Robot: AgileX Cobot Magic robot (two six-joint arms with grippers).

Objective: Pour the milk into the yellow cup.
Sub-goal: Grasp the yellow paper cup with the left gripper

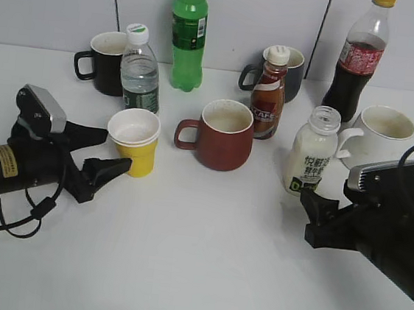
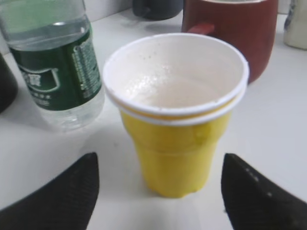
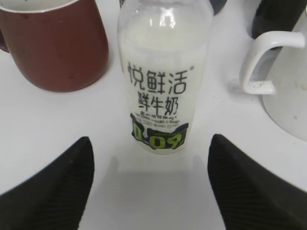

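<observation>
The milk (image 1: 312, 152) is a small clear bottle of creamy white liquid, uncapped, upright at the right of the table. In the right wrist view it (image 3: 162, 76) stands just beyond my open, empty right gripper (image 3: 149, 179), whose fingers sit short of it; the gripper also shows in the exterior view (image 1: 316, 209). The yellow cup (image 1: 136, 142) with white rim stands upright at the left. In the left wrist view it (image 2: 176, 115) sits just beyond my open, empty left gripper (image 2: 158, 191), untouched. The left gripper also shows in the exterior view (image 1: 107, 158).
A dark red mug (image 1: 222, 135) stands between cup and milk. A water bottle (image 1: 139, 70), black mug (image 1: 104, 61), green bottle (image 1: 188, 34), brown coffee bottle (image 1: 268, 93), dark mug (image 1: 293, 71), cola bottle (image 1: 358, 60) and white mug (image 1: 379, 134) stand behind.
</observation>
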